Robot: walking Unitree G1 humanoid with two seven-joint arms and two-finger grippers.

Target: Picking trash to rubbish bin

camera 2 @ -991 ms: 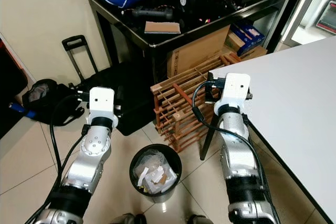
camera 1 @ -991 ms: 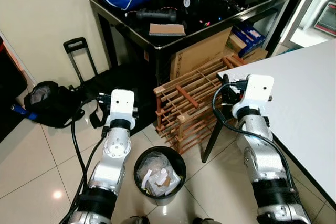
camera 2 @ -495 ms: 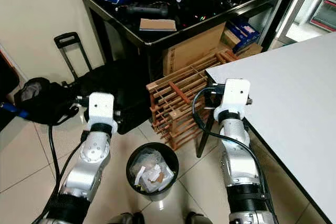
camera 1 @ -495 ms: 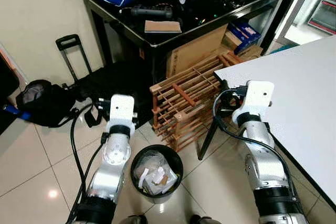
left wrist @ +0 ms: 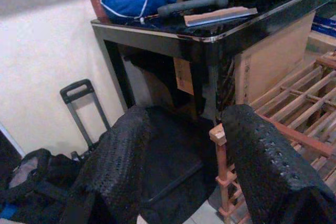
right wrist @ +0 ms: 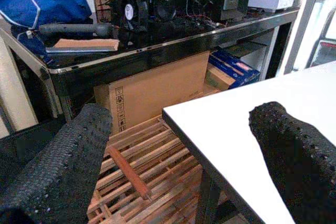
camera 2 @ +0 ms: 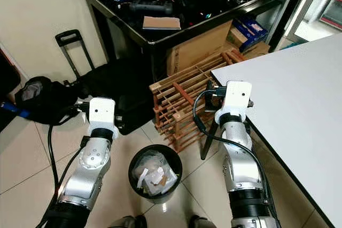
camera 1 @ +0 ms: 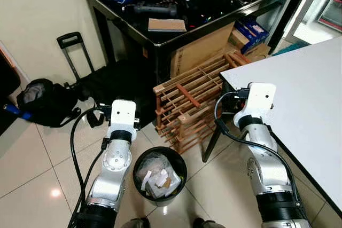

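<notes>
bin (camera 1: 160, 171) on the floor between my arms, crumpled paper trash (camera 1: 158, 177) inside | left claw (left wrist: 178, 166) spread wide, empty, above the floor left of bin | right claw (right wrist: 178, 166) spread wide, empty, at the white worktop (camera 1: 299, 94) corner | wooden rack (camera 1: 192, 102) just behind bin

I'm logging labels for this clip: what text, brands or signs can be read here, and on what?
None can be read.
Cardboard box under the black table: printed handling symbols, too small to read.
Fan: round white hub sticker, blurred.
Blue boxes: print illegible.
</notes>
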